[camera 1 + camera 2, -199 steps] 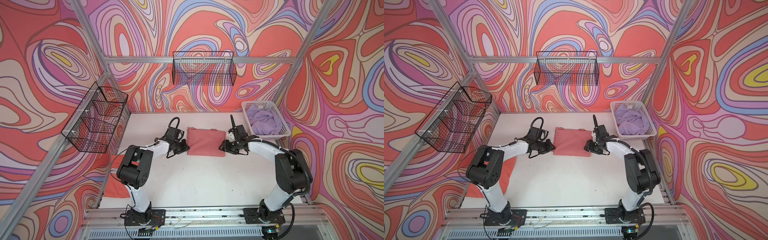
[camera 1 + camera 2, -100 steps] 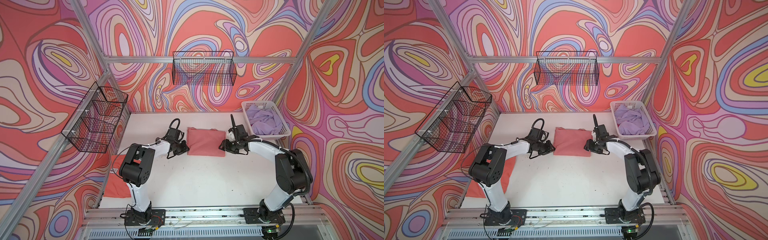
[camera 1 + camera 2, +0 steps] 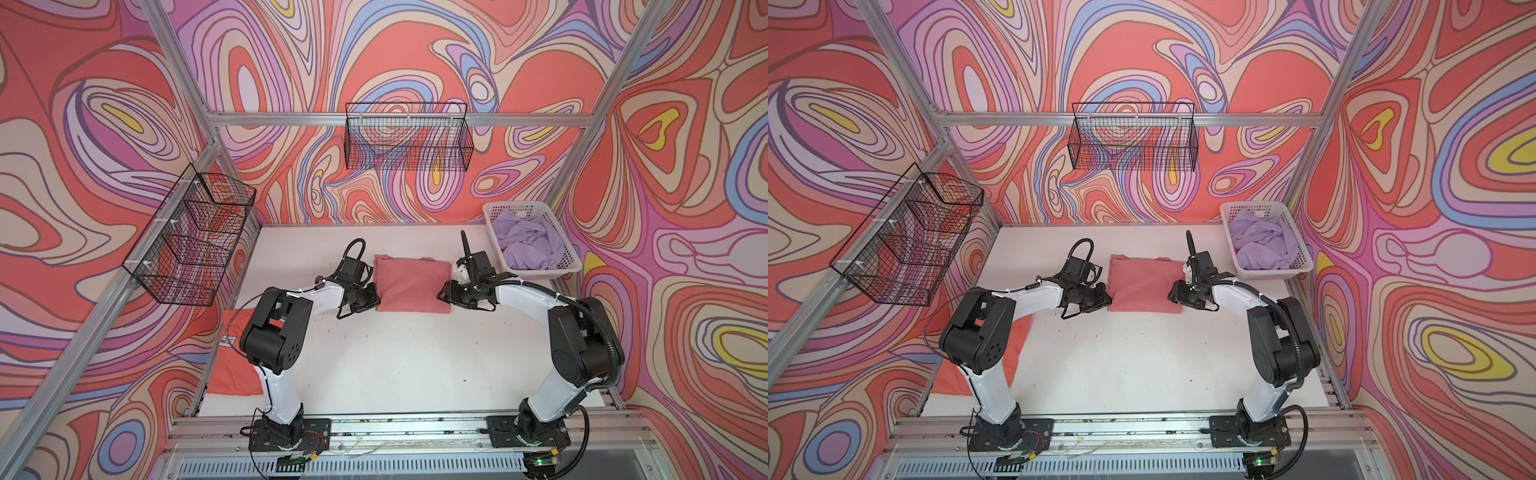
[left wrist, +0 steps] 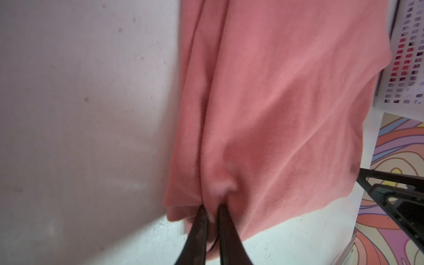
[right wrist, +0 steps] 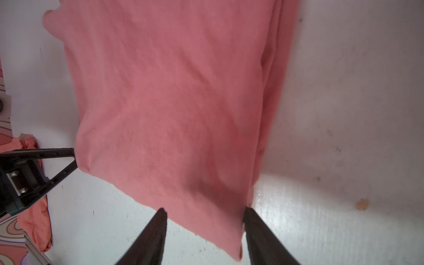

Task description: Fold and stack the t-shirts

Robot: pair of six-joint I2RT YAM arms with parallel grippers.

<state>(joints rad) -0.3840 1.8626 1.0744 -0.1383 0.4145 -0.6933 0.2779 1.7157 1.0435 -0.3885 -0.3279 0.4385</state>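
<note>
White desk [image 3: 395, 365], scuffed and specked, is boxed in by swirl-pattern walls [image 3: 415, 62] on an aluminium frame [image 3: 395, 119]. Two black wire baskets hang on the walls, one at upper centre [image 3: 407, 141] and one at left [image 3: 191, 245]. A white plastic basket [image 3: 571, 266] sits at the desk's far right corner with the lavender shirt [image 3: 528, 245] crumpled inside.

The salmon-pink shirt [image 3: 411, 286] lies folded into a rectangle at centre frame in both top views, between the two arms. Left jaws sit at its left edge near the lower corner, right jaws at its right edge. The orange-coral shirt [image 3: 232, 361] lies flat at lower left on the desk's edge. It's partly behind the left arm [image 3: 274, 332] and well apart from both jaws.

I can't read the jaws from the top views. Left wrist view settles it: left jaws are nearly closed, pinching a bunched fold of the salmon-pink edge. In the right wrist view, right jaws stand well apart, straddling a corner of that shirt without pinching it. That view also catches a tan speck [image 5: 362, 204] on the desk that I can't pick out from above.
</note>
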